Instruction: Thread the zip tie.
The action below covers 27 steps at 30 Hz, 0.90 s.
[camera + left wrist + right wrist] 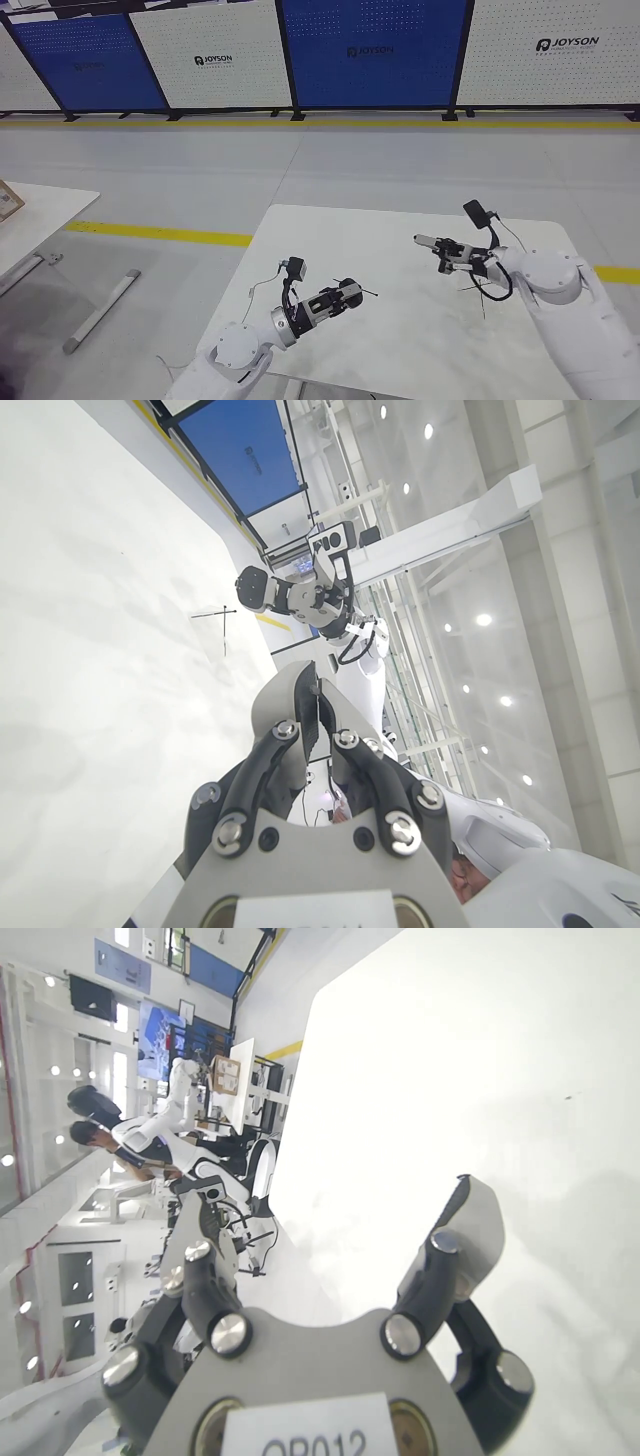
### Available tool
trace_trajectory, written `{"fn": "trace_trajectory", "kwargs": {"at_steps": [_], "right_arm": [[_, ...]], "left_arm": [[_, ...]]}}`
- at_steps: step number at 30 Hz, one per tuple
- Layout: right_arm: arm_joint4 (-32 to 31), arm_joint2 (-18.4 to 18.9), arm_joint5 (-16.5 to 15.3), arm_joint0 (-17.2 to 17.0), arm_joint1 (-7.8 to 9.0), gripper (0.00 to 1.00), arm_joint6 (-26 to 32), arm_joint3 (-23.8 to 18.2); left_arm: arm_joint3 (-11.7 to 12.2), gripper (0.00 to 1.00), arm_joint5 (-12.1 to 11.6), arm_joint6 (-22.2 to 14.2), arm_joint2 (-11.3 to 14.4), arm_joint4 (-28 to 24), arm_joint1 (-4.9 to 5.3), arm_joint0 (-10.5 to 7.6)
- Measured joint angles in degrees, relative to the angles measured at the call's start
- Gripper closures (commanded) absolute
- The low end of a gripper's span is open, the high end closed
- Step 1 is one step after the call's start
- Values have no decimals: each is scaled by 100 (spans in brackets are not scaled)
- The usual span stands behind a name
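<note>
My left gripper hovers over the near left part of the white tabletop. In its wrist view the jaws are pressed together, the dark pads meeting at the tips. A small black bit is pinched right at the tip. From above I see a thin black strand sticking out past the fingertips toward the middle of the tabletop, and I take this to be the zip tie. I cannot tell how much of it sits inside the grip, nor which end I am holding.

My right gripper is held above the far right part of the tabletop and points toward the left arm. Its jaws stand wide open with nothing between them, just bare white surface below. The two grippers are well apart.

More loose zip ties lie flat on the right side of the tabletop, thin black strips crossing one another. From above they sit just beside my right wrist, partly under the forearm. They are well apart from the left gripper, and neither gripper touches them.
</note>
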Motion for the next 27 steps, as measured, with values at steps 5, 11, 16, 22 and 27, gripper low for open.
{"fn": "trace_trajectory", "kwargs": {"at_steps": [5,11,16,22,27], "right_arm": [[-1014,82,903,-31,126,0,230,-445],[-1607,212,820,22,25,0,-206,-10],[-1594,212,822,17,26,0,-190,-17],[-1617,197,805,1,27,0,-208,-25],[-2599,-32,823,102,56,0,35,-54]], "left_arm": [[0,100,0,0,0,0,0,0],[0,100,0,0,0,0,0,0],[0,100,0,0,0,0,0,0],[0,100,0,0,0,0,0,0],[0,100,0,0,0,0,0,0]]}}
